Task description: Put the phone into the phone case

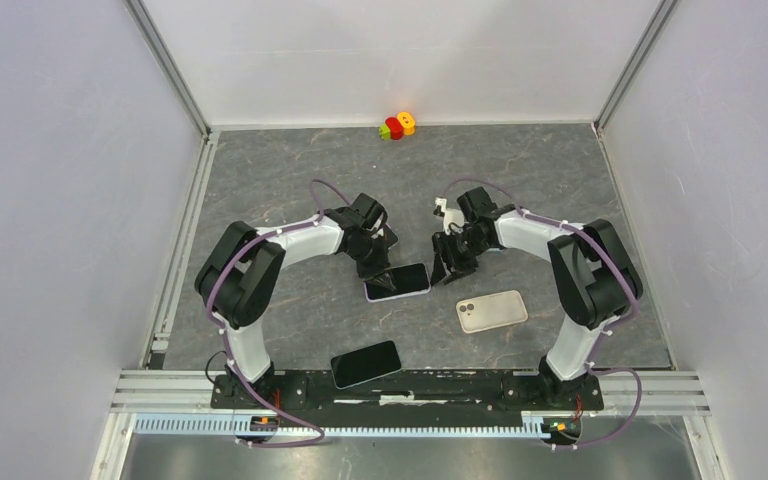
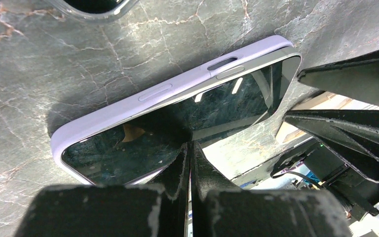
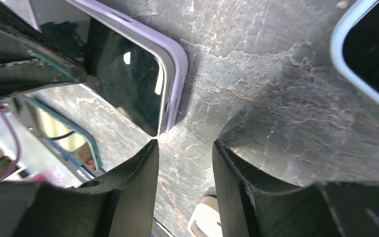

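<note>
A phone with a dark screen (image 1: 400,280) lies face up in a lilac case (image 2: 143,94) in the middle of the table. Its silver edge shows along the case's long rim. My left gripper (image 2: 190,145) is shut, and its closed tips rest on the screen near the phone's near long edge; it also shows in the top view (image 1: 372,262). My right gripper (image 3: 183,145) is open and empty, with one fingertip (image 3: 148,153) just off the lilac case's corner (image 3: 172,74). In the top view the right gripper (image 1: 450,265) is at the phone's right end.
A beige phone or case (image 1: 491,311) lies back up to the right. A black phone (image 1: 365,363) lies near the front edge. A pale-rimmed case (image 3: 360,49) lies behind the left gripper (image 1: 390,240). A small coloured toy (image 1: 398,126) sits at the back wall.
</note>
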Tool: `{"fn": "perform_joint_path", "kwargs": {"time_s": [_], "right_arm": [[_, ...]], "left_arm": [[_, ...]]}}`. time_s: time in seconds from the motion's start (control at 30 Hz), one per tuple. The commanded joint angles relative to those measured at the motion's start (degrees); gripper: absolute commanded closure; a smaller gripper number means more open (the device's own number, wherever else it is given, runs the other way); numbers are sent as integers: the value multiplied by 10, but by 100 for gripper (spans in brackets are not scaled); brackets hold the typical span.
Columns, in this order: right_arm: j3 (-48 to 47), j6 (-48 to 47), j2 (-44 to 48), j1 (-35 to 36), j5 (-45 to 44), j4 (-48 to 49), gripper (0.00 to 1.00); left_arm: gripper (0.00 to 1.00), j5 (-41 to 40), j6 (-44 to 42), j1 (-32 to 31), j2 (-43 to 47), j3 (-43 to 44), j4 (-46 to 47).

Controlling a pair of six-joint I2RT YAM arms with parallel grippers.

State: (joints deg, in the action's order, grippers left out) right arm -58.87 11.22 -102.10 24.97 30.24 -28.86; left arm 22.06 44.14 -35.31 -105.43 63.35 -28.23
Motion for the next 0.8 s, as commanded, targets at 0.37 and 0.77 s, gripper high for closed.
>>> {"fn": "perform_joint_path", "kwargs": {"time_s": [0.37,0.77], "right_arm": [[6,37,-70,-9,11,49,71],[-9,-41,-89,43,-225,-28,96]], "left_arm": [[98,-38,-10,3,-29,-19,-3],[98,-37,-7,2,-29,-9,-3]]}}
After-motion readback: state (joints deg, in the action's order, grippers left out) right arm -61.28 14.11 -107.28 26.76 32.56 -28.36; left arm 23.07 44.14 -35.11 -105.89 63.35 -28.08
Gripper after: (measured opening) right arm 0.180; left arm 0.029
